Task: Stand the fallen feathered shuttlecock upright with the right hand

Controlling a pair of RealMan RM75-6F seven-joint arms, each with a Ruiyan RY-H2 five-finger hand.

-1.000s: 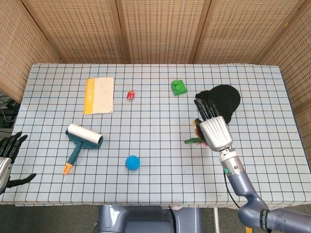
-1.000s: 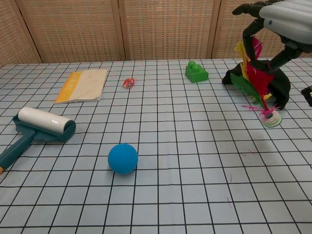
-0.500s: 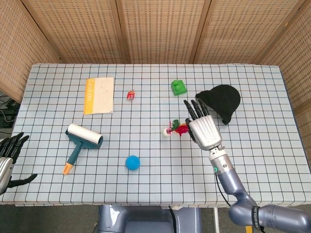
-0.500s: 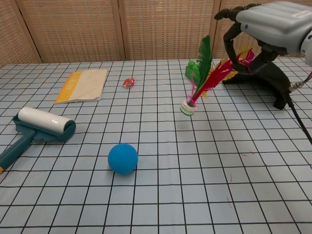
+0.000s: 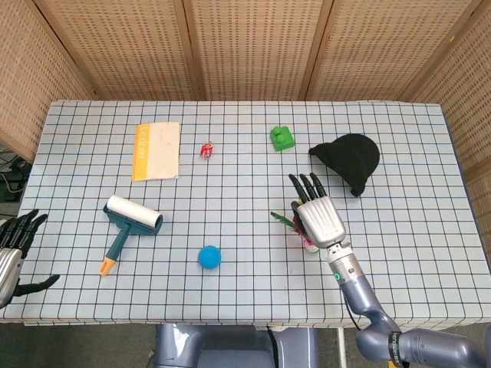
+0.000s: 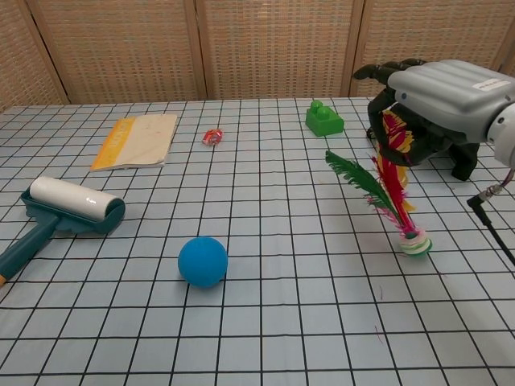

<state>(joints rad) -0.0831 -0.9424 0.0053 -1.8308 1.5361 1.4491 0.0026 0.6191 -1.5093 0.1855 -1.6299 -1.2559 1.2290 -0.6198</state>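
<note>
The feathered shuttlecock (image 6: 394, 189) has red, yellow and green feathers and a round white base. My right hand (image 6: 438, 92) holds it by the feather tips, fingers curled around them. It hangs nearly upright, leaning a little, base down at or just above the table. From the head view my right hand (image 5: 317, 218) covers most of the shuttlecock (image 5: 284, 221); a green feather sticks out left and the base peeks out below. My left hand (image 5: 11, 245) stays open and holds nothing, off the table's left edge.
A blue ball (image 6: 203, 261) lies front centre and a lint roller (image 6: 68, 207) at the left. Further back are a booklet (image 6: 137, 139), a small red object (image 6: 212, 137) and a green block (image 6: 323, 118). A black cap (image 5: 349, 159) sits just behind my right hand.
My right hand swung the shuttlecock left with its base lifted, then back toward me and down. The base now points down near the table. The left hand has not moved.
</note>
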